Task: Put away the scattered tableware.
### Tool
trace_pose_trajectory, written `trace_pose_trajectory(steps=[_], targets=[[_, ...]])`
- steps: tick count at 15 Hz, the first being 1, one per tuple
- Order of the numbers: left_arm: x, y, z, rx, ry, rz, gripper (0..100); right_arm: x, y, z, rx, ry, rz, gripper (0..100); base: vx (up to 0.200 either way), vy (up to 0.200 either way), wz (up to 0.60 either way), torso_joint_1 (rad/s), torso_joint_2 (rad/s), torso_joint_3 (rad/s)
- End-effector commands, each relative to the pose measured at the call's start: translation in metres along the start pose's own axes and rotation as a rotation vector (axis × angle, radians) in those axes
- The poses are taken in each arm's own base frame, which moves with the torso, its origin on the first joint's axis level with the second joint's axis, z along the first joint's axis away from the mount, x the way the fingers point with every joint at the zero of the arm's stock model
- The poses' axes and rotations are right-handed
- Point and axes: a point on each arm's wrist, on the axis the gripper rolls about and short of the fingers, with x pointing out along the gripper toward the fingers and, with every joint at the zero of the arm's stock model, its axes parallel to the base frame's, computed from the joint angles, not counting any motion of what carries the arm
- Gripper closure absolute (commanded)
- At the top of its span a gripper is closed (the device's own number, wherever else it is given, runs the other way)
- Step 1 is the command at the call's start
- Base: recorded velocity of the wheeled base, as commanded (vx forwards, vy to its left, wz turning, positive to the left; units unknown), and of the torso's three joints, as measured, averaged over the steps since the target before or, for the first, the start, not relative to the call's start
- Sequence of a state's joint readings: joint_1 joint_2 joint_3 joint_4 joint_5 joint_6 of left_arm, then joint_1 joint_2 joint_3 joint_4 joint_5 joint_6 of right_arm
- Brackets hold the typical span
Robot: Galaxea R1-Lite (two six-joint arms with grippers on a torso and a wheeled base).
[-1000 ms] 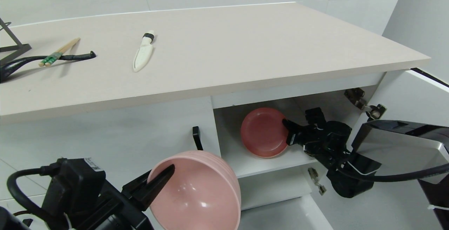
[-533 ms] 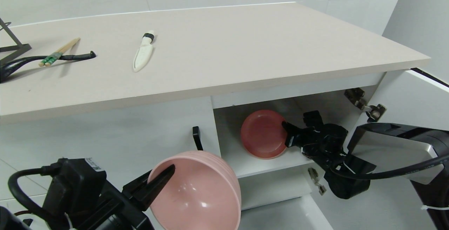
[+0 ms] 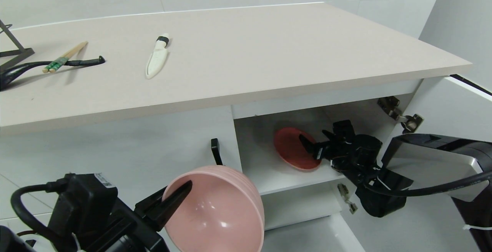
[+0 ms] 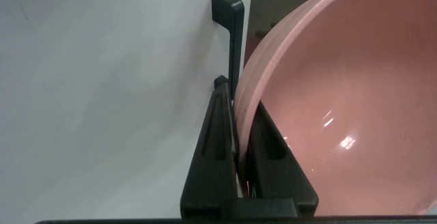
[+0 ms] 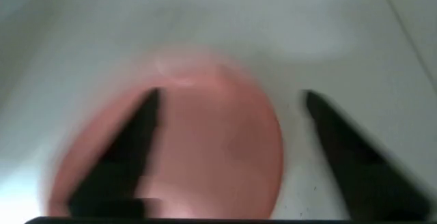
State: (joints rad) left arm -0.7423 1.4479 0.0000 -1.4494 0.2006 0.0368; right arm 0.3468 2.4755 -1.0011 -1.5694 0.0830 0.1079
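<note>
Left jaws pinch the bowl (image 3: pixel 219 213) by its rim only; it may slip and fall. Right jaws gape open at the plate (image 3: pixel 288 148).

We log the worktop (image 3: pixel 269 52) above and the cabinet below. On the worktop, far left, the chopsticks (image 3: pixel 63 58) lie across a curved bar (image 3: pixel 82 62). The knife (image 3: pixel 157 58) is to their right, well apart.

Under the worktop's right part the cabinet is open, and the plate (image 3: pixel 292 148) sits on the upper shelf (image 3: pixel 269 183). The right gripper (image 3: pixel 313 136) is inside the opening at the plate's right side, fingers spread.

A door handle (image 3: pixel 215 150) is left of the opening. Before it, lower, is the bowl (image 3: pixel 219 213), its rim clamped in the left gripper (image 3: pixel 175 194).
</note>
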Motion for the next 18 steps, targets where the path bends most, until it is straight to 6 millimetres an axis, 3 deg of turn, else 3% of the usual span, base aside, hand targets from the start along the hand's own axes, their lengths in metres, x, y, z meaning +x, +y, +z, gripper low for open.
trace_pose_trajectory(steps=[1,3,6,10,18], targets=[[0.0,0.0,0.0,0.0,0.001,-0.001,100,-0.003,0.004,0.033,-0.028,-0.07,0.007,0,0.0,0.0,0.0,0.0,0.0,0.0],[0.0,0.0,0.0,0.004,-0.003,-0.001,100,-0.027,0.015,0.058,-0.082,-0.063,0.024,0,0.0,0.0,0.0,0.0,0.0,0.0],[0.014,-0.005,-0.002,0.106,0.008,-0.011,100,-0.079,0.037,0.074,-0.102,0.022,0.072,0,0.0,0.0,0.0,0.0,0.0,0.0],[0.044,-0.026,-0.008,0.261,-0.019,-0.075,100,-0.133,0.044,0.083,-0.146,0.108,0.089,0,0.0,0.0,0.0,0.0,0.0,0.0],[0.092,-0.075,-0.022,0.309,-0.012,-0.085,100,-0.177,0.046,0.116,-0.226,0.035,0.084,0,0.0,0.0,0.0,0.0,0.0,0.0]])
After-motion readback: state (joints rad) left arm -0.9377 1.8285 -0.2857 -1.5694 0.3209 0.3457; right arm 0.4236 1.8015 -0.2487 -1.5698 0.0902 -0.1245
